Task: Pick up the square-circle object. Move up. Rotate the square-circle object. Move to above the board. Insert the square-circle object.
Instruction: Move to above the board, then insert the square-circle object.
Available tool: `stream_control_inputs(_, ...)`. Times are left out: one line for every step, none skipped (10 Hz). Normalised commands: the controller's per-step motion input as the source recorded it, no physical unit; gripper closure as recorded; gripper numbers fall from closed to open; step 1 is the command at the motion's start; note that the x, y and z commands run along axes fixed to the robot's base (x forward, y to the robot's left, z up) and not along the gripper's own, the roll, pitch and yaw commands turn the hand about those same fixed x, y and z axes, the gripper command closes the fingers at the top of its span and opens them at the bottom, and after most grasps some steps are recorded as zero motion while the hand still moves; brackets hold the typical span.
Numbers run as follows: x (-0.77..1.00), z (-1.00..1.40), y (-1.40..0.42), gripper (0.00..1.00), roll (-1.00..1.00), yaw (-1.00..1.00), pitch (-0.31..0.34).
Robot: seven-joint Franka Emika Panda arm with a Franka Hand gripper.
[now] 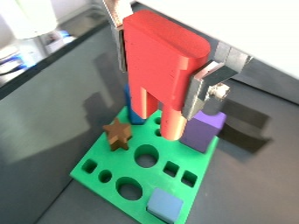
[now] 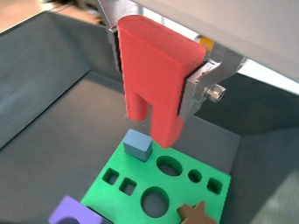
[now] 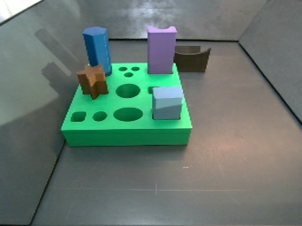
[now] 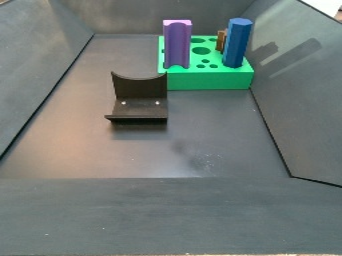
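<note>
Wrist views both show the hand (image 1: 167,74) clenched on the red-orange square-circle object (image 1: 163,66), silver fingers (image 1: 216,80) pressed to its sides, legs pointing down, held in the air above the green board (image 1: 128,171). On the board in a wrist view: brown star piece (image 1: 117,133), purple block (image 1: 205,131), light blue cube (image 1: 166,206), blue pillar (image 1: 136,112) partly hidden behind the legs. Several holes are open.

Side view: board (image 3: 124,124) sits on the dark floor, carrying blue pillar (image 3: 97,50), purple block (image 3: 162,50), star piece (image 3: 94,80), light blue cube (image 3: 168,102); dark brown curved holder (image 3: 193,59) just behind it. Hand not in frame.

Side view: holder (image 4: 136,98) close to board (image 4: 207,72); hand not in frame.
</note>
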Motion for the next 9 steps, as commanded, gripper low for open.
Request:
stream_control_inputs(0.08,0.02,-0.03,1.00,0.08,0.70,0.231)
stream_control_inputs(0.08,0.02,-0.03,1.00,0.08,0.46,0.188)
stream_control_inputs(0.08,0.02,-0.03,1.00,0.08,0.28,0.153)
stream_control_inputs(0.00,-0.06,0.00,1.00,0.00,0.00,-0.010)
stream_control_inputs(-0.35,-0.45,0.00,1.00,-0.15,0.09,-0.307)
stream_control_inputs(-0.37,-0.68,-0.71,1.00,0.06,0.27,-0.004)
stream_control_inputs(-0.14,-0.70,-0.78,1.00,0.17,0.39,0.091)
stream_control_inputs(-0.13,-0.71,-0.77,1.00,0.17,0.40,0.100)
stream_control_inputs(-0.17,-0.77,-0.75,1.00,0.18,0.40,0.111)
